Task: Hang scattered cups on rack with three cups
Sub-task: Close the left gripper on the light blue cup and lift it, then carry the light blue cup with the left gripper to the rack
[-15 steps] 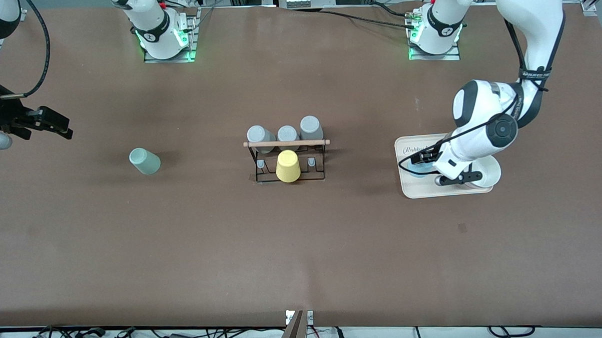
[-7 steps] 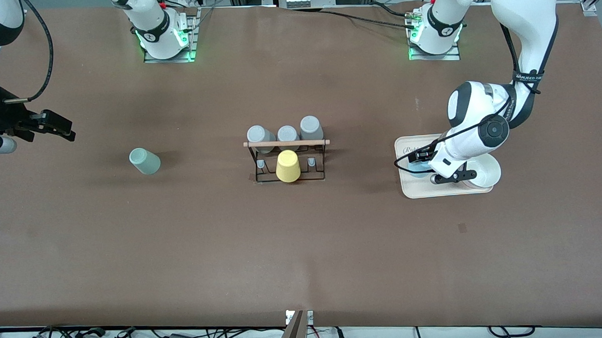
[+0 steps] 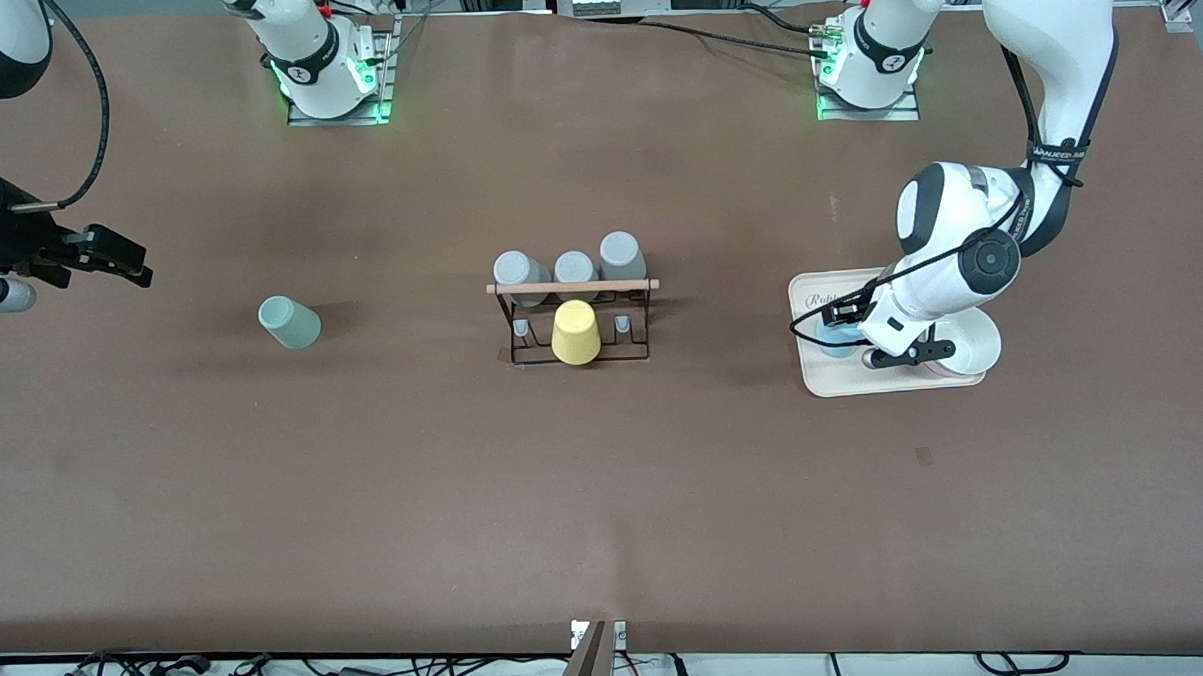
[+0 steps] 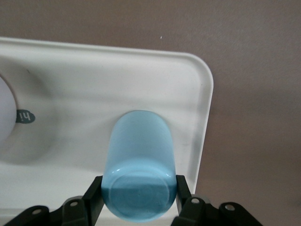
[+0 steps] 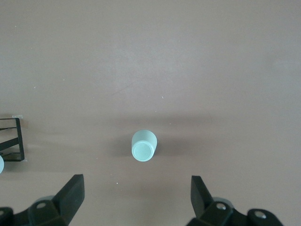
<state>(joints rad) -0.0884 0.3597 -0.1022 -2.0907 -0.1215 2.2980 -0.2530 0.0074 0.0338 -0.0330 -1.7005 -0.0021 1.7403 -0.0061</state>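
Observation:
The light blue cup (image 4: 140,160) stands upside down on the cream tray (image 3: 813,376), mostly hidden by the left arm in the front view. My left gripper (image 3: 839,332) is low over the tray, its fingers (image 4: 95,194) pressed against both sides of the cup's base, also in the left wrist view (image 4: 136,190). The pale mint green cup (image 3: 289,322) stands on the table toward the right arm's end and shows in the right wrist view (image 5: 144,146). My right gripper (image 3: 118,260) is open and empty above the table, apart from it (image 5: 136,188). The black wire rack (image 3: 572,287) stands at mid-table.
Three grey cups (image 3: 574,267) hang on the rack's row farther from the front camera, and a yellow cup (image 3: 575,332) on the nearer row. A white bowl (image 3: 970,350) sits on the tray beside the blue cup. A corner of the rack (image 5: 11,141) shows in the right wrist view.
My left arm has lowered slightly over the tray and settled around the blue cup. My right gripper has stayed almost still.

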